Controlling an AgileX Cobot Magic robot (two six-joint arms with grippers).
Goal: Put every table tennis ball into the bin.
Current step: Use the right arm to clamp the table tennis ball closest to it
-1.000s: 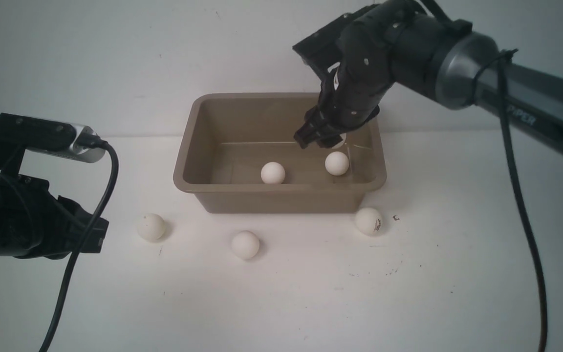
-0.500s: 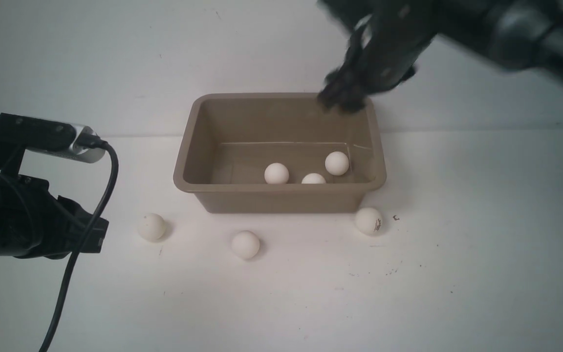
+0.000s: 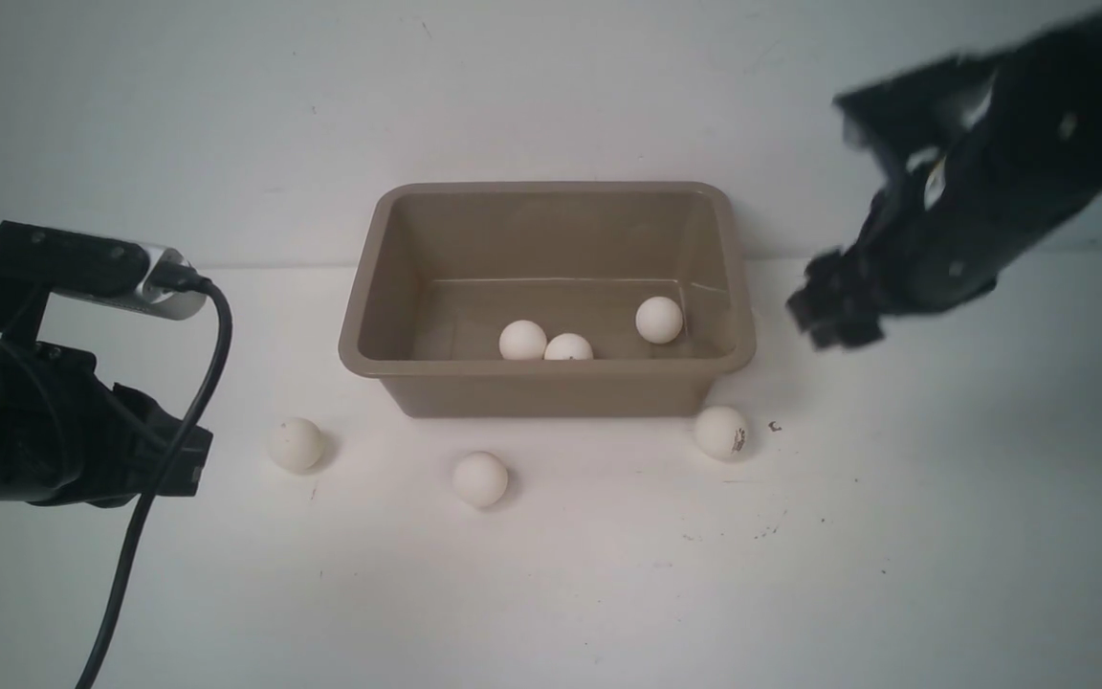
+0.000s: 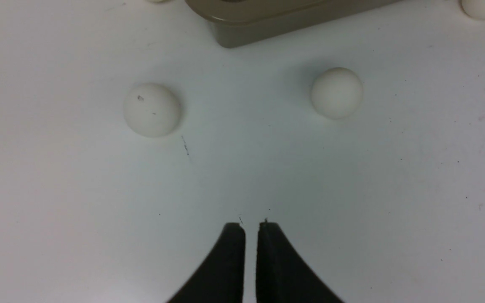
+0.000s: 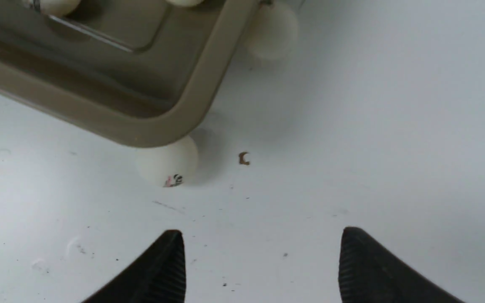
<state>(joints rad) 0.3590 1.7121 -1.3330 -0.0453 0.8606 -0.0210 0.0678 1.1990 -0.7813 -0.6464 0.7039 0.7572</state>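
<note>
Left gripper (image 4: 250, 225): jaws together, empty, over the bench (image 3: 895, 574) at its left side. Three table tennis balls (image 3: 296, 444) lie loose on the bench before the bin (image 3: 551, 392), which stands toward the far edge and holds three more. Right gripper (image 5: 262, 230): jaws apart, empty, right of the bin.

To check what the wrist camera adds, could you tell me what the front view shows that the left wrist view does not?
Front only: three balls inside the bin, the mark on the printed ball, and the right gripper beside the bin. Left wrist only: the left gripper tips, shut. Both: the left ball, the middle ball, the bin's near-left corner and the white table.
</note>
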